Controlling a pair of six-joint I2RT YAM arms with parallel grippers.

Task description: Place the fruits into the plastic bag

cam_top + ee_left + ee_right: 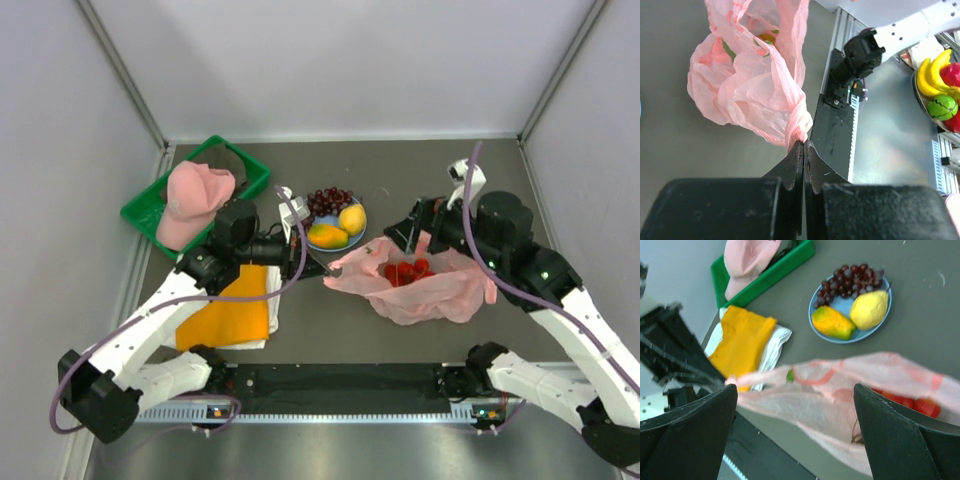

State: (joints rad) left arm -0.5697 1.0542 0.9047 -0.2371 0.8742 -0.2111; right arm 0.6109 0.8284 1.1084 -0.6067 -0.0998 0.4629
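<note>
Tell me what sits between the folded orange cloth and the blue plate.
In the top view, the left gripper, shut on a twisted corner of the plastic bag, lies between the orange cloth and the plate.

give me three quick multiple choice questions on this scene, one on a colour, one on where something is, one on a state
1. The plate is:
A. light blue
B. red
C. black

2. The cap lies:
A. on the plate
B. in the green basket
C. inside the bag

3. The left fingers are:
A. wide open
B. shut on the cap
C. shut on the bag's edge

Answers:
1 A, the right wrist view shows the plate's bare middle as light blue.
2 B, the top view has the cap sitting in the basket at the back left.
3 C, the left wrist view shows the fingers pressed together on a twisted bit of the bag.
</note>
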